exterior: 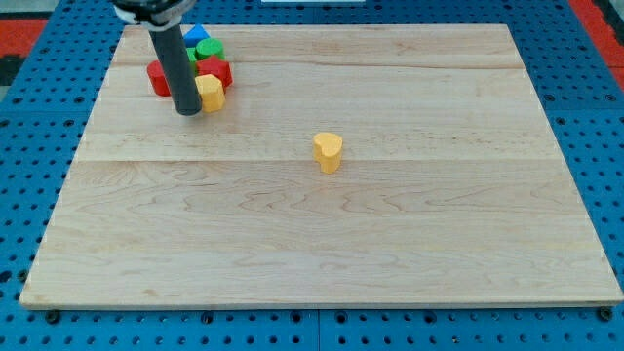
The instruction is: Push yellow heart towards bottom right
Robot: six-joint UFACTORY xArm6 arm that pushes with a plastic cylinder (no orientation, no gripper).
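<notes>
A yellow heart block (pixel 329 151) lies alone near the middle of the wooden board (pixel 322 244). My tip (pixel 188 110) is far to the heart's upper left, at the view's top left. It stands at the left side of another yellow block (pixel 210 92), touching or nearly touching it. The dark rod rises from the tip to the view's top edge.
A cluster of blocks sits at the top left behind the rod: a red block (pixel 216 70), another red block (pixel 158 78) partly hidden by the rod, a green block (pixel 208 49) and a blue block (pixel 196 35). Blue pegboard (pixel 595 58) surrounds the board.
</notes>
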